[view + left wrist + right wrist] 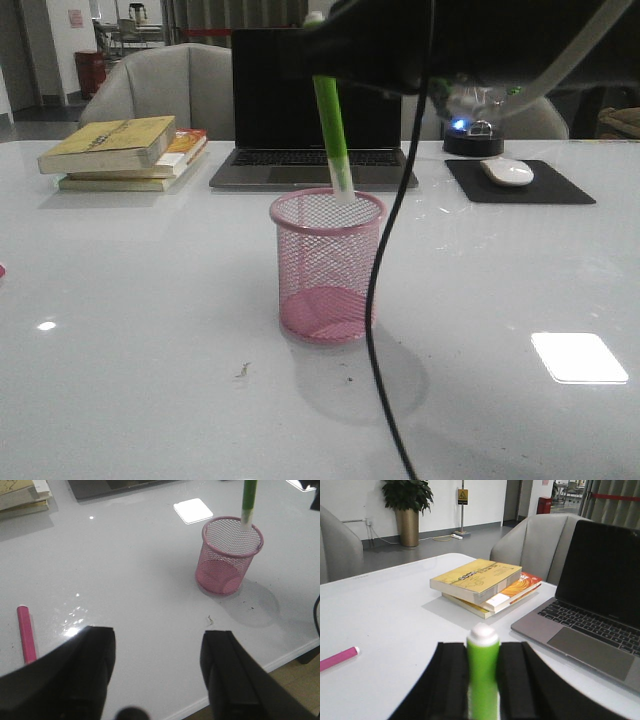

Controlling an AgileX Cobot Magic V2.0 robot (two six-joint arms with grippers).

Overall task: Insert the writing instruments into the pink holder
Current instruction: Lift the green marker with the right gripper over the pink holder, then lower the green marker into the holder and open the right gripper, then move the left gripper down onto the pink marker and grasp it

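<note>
The pink holder (326, 265) stands upright mid-table, also seen in the left wrist view (227, 560). My right gripper (482, 680) is shut on the lime-green marker (482, 665) and holds it nearly upright above the cup. The marker (331, 135) tilts slightly, and its white lower end dips just inside the far rim (248, 502). The magenta pen (26, 634) lies flat on the table well to the left of the cup, also visible in the right wrist view (337, 658). My left gripper (157, 650) hovers open over bare table between that pen and the cup, holding nothing.
A stack of books (125, 150) lies at the back left and an open laptop (310, 110) behind the cup. A white mouse (507, 171) rests on a black pad at the back right. A black cable (385, 260) hangs just right of the cup.
</note>
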